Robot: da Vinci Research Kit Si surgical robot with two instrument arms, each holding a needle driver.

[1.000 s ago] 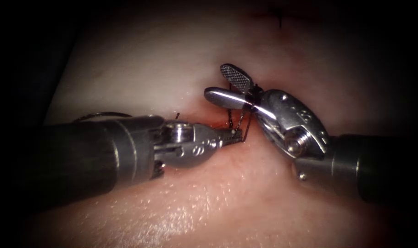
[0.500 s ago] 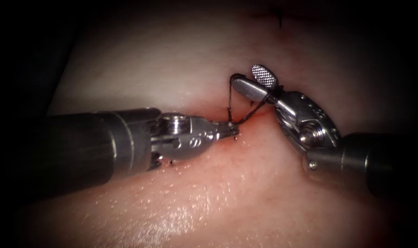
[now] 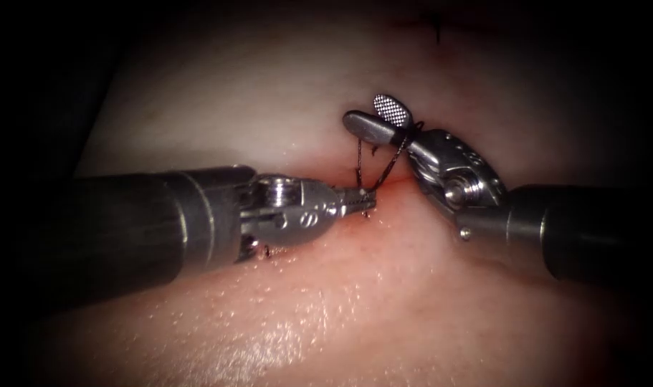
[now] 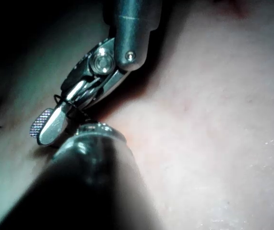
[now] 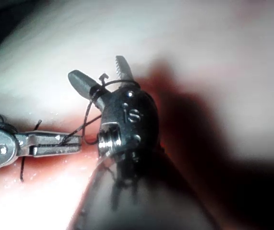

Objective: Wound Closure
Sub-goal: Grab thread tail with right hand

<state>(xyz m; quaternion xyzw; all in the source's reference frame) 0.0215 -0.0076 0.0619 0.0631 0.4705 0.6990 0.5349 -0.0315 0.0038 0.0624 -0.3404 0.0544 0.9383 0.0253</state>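
My left tool (image 3: 360, 198) reaches in from the left and its jaws are shut on the dark thread (image 3: 387, 161) right at the reddened cut (image 3: 401, 183). Two strands rise from there to my right tool (image 3: 369, 113), whose jaws stand open over the pale tissue (image 3: 269, 93) with the thread looped around their base. In the right wrist view the open right tool (image 5: 96, 67) carries that thread (image 5: 86, 117) loop, and the left tool (image 5: 74, 139) pinches the strand. The left wrist view shows the right tool (image 4: 40, 132) open.
Red fluid wets the tissue along the cut under the left tool. A short loose thread end (image 5: 21, 170) lies by the left tool. An older dark stitch (image 3: 438, 30) sits far back. Both thick shafts lie low across the tissue on either side.
The right tool's open jaws swung right and up, then came back a little left, and the thread now wraps their base. The left tool kept its hold and barely shifted.
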